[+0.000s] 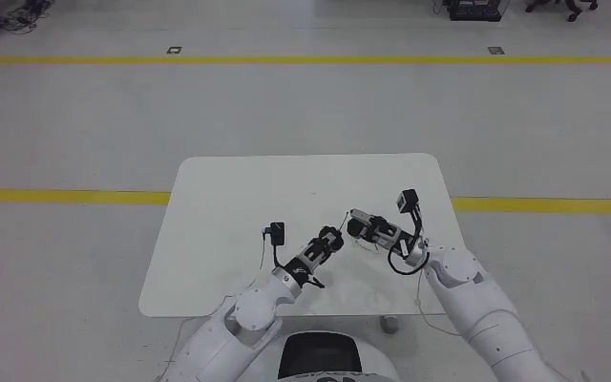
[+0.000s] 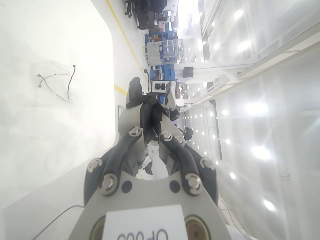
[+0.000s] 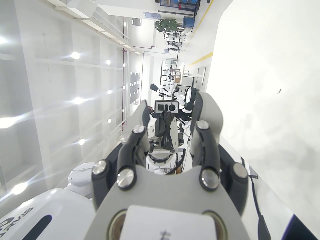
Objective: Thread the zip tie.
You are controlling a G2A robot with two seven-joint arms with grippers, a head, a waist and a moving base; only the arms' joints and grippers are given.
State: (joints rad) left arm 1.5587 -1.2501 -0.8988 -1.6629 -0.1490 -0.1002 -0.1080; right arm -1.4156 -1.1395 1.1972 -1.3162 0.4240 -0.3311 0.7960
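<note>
Facing off above table (image 1: 239,210), L tool (image 1: 332,238) is shut & R tool (image 1: 356,226) gapes

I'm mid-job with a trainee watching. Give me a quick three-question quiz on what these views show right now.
1. True or false: the left pincer and the right pincer point at each other above the table.
2. In the left wrist view, where do the loose zip ties lie?
A. in what looks like a clear tray on the table
B. on the floor by the yellow line
C. hanging off the table's edge
3. Fill in: in the right wrist view, the right pincer's jaws stand ____.

Key: 1 true; 2 A; 3 open.
</note>
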